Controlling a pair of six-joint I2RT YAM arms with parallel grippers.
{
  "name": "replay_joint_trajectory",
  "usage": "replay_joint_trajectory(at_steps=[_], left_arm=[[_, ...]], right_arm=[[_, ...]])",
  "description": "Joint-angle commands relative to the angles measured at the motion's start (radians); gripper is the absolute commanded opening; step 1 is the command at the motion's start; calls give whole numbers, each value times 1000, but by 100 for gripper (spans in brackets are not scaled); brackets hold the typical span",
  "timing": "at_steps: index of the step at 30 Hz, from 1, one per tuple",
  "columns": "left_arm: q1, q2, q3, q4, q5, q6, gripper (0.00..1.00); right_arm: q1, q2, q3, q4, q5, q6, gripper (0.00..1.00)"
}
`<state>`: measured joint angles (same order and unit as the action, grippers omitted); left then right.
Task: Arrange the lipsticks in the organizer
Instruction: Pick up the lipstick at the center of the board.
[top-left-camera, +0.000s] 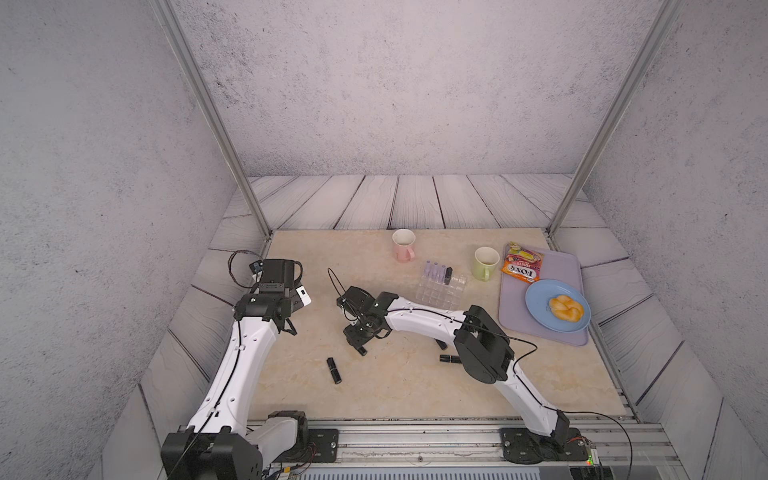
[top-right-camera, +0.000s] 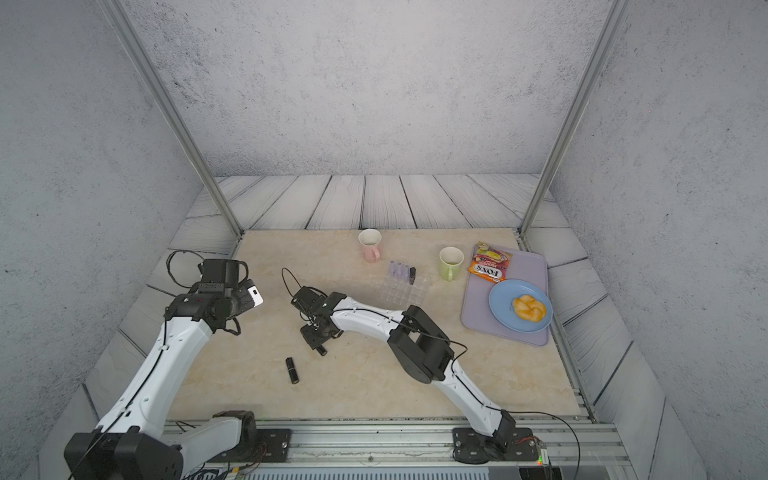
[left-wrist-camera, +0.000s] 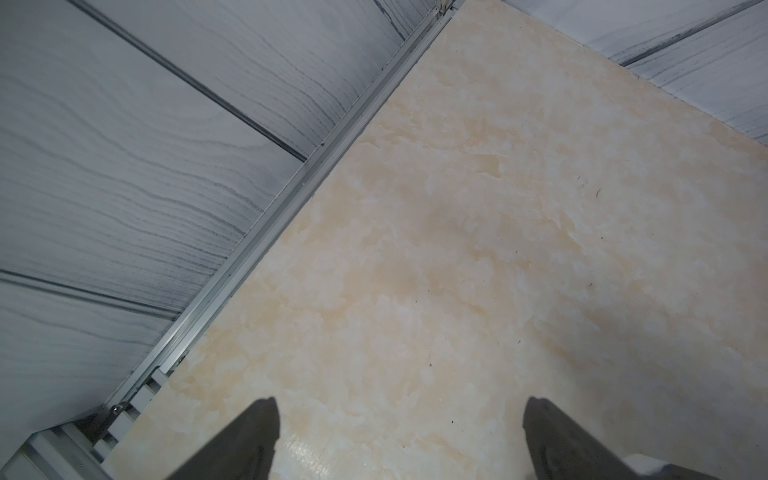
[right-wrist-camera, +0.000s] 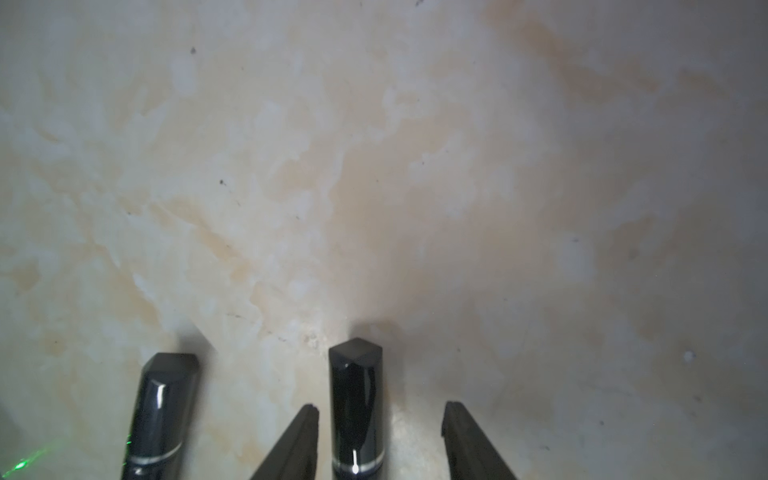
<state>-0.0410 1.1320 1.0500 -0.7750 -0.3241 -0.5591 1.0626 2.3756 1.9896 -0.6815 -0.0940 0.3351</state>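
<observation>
The clear organizer (top-left-camera: 440, 293) (top-right-camera: 405, 291) sits mid-table; in its back row stand lilac lipsticks (top-left-camera: 434, 271) and one black lipstick (top-left-camera: 448, 275). A black lipstick (top-left-camera: 333, 370) (top-right-camera: 292, 370) lies loose near the front. Another (top-left-camera: 449, 358) lies half hidden under my right arm. My right gripper (top-left-camera: 360, 348) (right-wrist-camera: 382, 407) is low over the table and open. A black lipstick (right-wrist-camera: 356, 407) lies between its fingers, with a gap on each side. A second black lipstick (right-wrist-camera: 162, 415) lies parallel beside it. My left gripper (left-wrist-camera: 399, 401) hangs wide open over bare table at the left edge.
A pink mug (top-left-camera: 403, 245) and a green mug (top-left-camera: 485, 262) stand behind the organizer. At the right a lilac tray (top-left-camera: 540, 330) carries a candy bag (top-left-camera: 523, 264) and a blue plate (top-left-camera: 536, 299) with a bun (top-left-camera: 566, 308). A metal rail (left-wrist-camera: 291, 195) borders the left side.
</observation>
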Motion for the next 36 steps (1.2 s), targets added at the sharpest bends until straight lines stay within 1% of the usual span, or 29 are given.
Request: replay_joint_trajectory(at_steps=[1,5,8,15,16,18,20,23,29,32,36], left_arm=[[9,-15,-9,-6,7,-9,98],[10,-15,-7,-7,13,-7,96],[11,-16,-8,-6,23,-6,95],[11,-22,-18,-4,72,6,92],[11,-20,-18,-2,89,4,91],[10,-20,-22,11,164,12,90],[10,-20,-36,39,286,27,89],[7,-39,-61,73,400,44,87],[-6,-84,-106,159,554,67,85],[-61,-98,-126,219,597,65,84],[-176,-120,-149,303,606,91,83]], right_arm=[[12,49,55,-86,36,-19,50],[20,91,90,-127,65,-24,47],[20,104,99,-147,85,-21,43],[15,72,90,-162,122,-9,21],[12,57,73,-149,118,-4,18],[1,22,31,-119,110,5,15],[-14,-31,-23,-74,95,20,13],[-45,-121,-120,15,56,57,11],[-125,-346,-356,184,14,137,9],[-179,-468,-480,267,-14,190,8],[-246,-640,-640,358,-32,245,6]])
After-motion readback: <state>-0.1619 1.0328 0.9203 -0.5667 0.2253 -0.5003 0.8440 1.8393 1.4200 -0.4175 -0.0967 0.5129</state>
